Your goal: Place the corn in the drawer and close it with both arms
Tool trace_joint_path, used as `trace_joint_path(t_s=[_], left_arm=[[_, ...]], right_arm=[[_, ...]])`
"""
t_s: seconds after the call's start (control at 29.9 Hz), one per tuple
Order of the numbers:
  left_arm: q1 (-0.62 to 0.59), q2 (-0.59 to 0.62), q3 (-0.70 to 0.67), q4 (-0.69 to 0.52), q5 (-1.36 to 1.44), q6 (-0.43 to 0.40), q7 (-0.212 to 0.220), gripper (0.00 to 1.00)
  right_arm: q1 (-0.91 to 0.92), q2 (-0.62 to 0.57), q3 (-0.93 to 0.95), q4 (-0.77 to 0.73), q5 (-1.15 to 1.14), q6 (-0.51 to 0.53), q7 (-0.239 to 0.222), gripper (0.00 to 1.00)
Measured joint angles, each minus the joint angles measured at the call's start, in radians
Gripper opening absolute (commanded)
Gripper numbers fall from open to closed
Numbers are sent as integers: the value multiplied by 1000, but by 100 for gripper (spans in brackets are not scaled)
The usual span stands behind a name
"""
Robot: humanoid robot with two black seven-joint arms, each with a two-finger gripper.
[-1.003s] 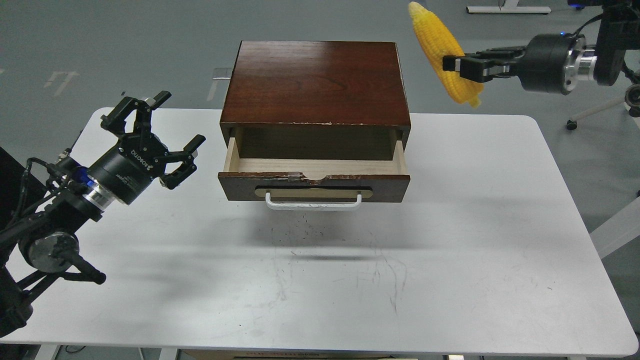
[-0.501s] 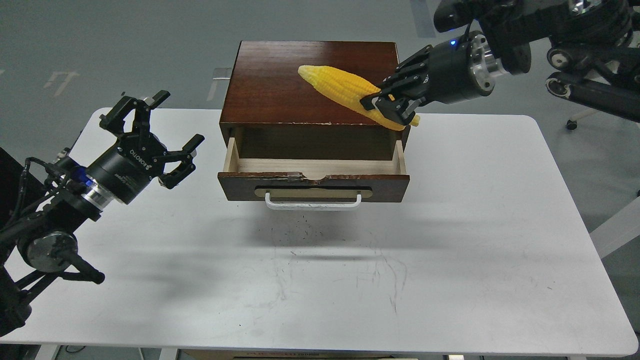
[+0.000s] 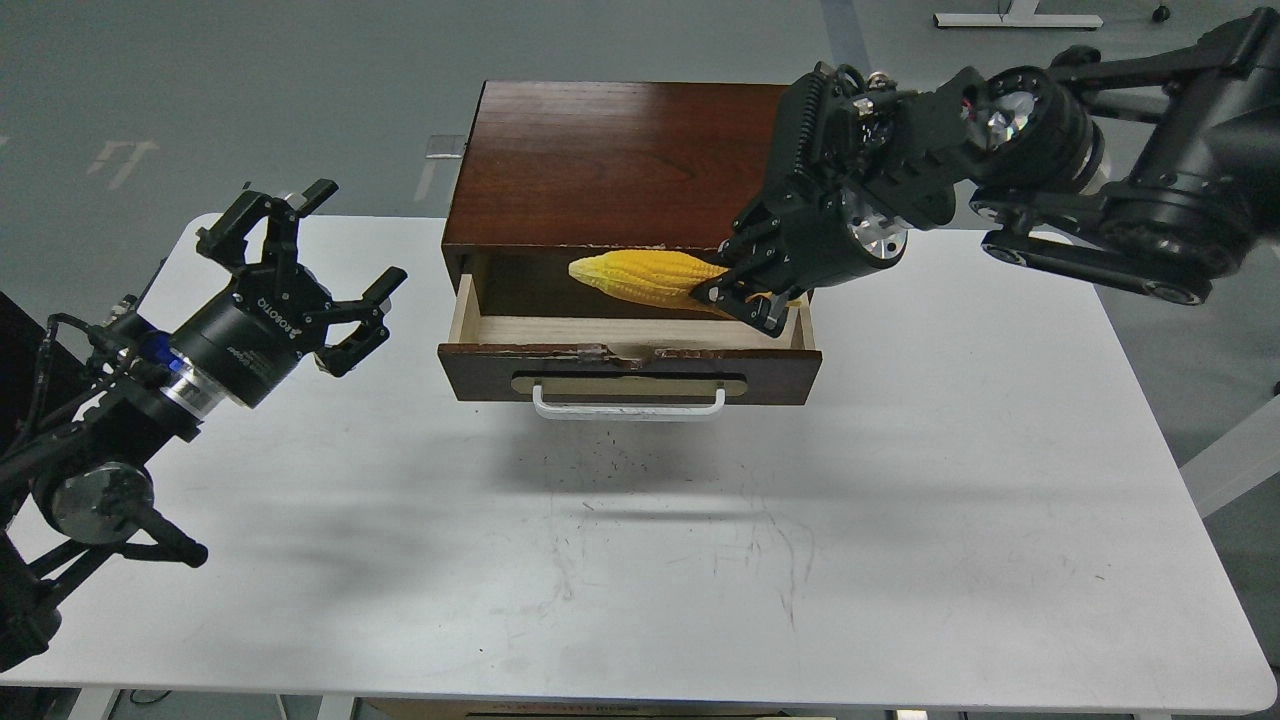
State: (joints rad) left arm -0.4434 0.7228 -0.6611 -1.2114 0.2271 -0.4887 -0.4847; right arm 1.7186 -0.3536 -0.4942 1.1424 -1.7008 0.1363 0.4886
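Corn point(image 3: 645, 277) is held by its thick end between the fingers point(image 3: 722, 291) of the right gripper point(image 3: 738, 297), lying nearly level over the open drawer point(image 3: 630, 372) with its tapered tip pointing toward the drawer's left side. The drawer is pulled out from the dark cabinet point(image 3: 625, 165) on the white bench point(image 3: 900, 500). Left of the drawer, the left gripper point(image 3: 310, 240) is held above the bench with its fingers spread wide around nothing.
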Motion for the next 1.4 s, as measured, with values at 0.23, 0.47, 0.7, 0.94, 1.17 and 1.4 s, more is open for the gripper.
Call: trace_joint_path(t_s=[0.23,0.47,0.7,0.94,1.17,1.4], left_arm=[[0,1,0,-1,0,0,0,100],[0,2,0,-1,0,0,-2,100],[0,5,0,-1,0,0,-2,100],[0,6,0,-1,0,0,0,100],[0,7,0,-1,0,0,0,100],[0,7,0,-1,0,0,-2,100]], right_arm=[[-42,40,1,-52,4,-35,0,42],[-53,46,3,-56,11,-42,0,62],[-54,43,7,-54,18,-50,0,86],[-32,26,9,-29,120,-60,0,93],[26,-55,57,25,317,-59,0,96],[-12,-235,143,76,670,-55,0,96]])
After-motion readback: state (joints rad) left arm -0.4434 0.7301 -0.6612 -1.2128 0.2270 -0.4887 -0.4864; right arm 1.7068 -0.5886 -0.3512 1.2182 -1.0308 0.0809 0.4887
